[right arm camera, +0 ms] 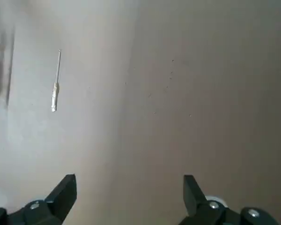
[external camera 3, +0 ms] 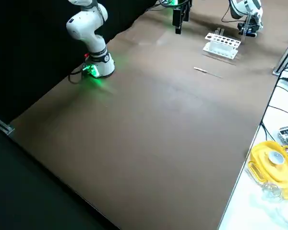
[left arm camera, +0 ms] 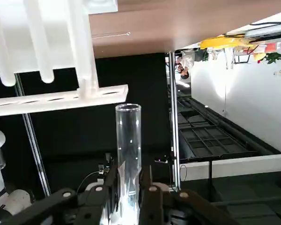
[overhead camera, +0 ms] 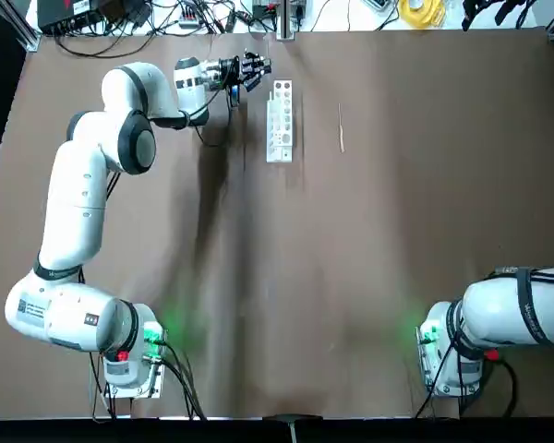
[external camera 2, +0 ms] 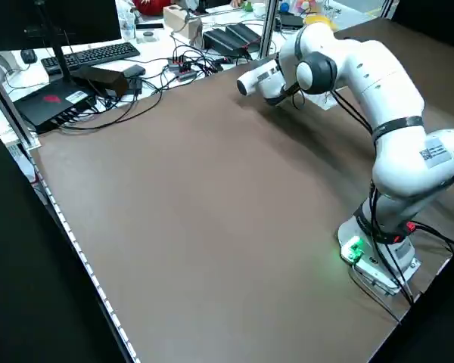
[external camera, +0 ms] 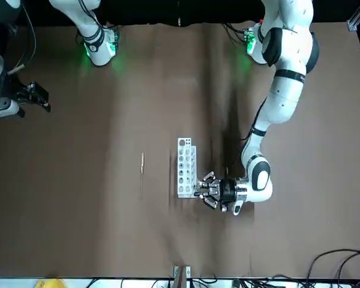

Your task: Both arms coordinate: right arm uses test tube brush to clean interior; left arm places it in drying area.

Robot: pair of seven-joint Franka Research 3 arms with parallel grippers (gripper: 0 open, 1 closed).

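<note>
Two arms stand at the brown table (overhead camera: 397, 258). The left gripper (overhead camera: 252, 70), reaching to the far end beside the drying area (overhead camera: 280, 121), has its fingers (left arm camera: 150, 199) clamped on a clear glass tube (left arm camera: 128, 154). The right gripper (right arm camera: 129, 190) hovers over bare table, jaws spread wide and empty. The test tube brush (overhead camera: 341, 128) lies flat, just right of the rack.

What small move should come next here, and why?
Probably the right tool should travel to the test tube brush: the brush lies untouched on the table beside the rack, that tool is open and far off, while the left tool already grips a glass tube.
</note>
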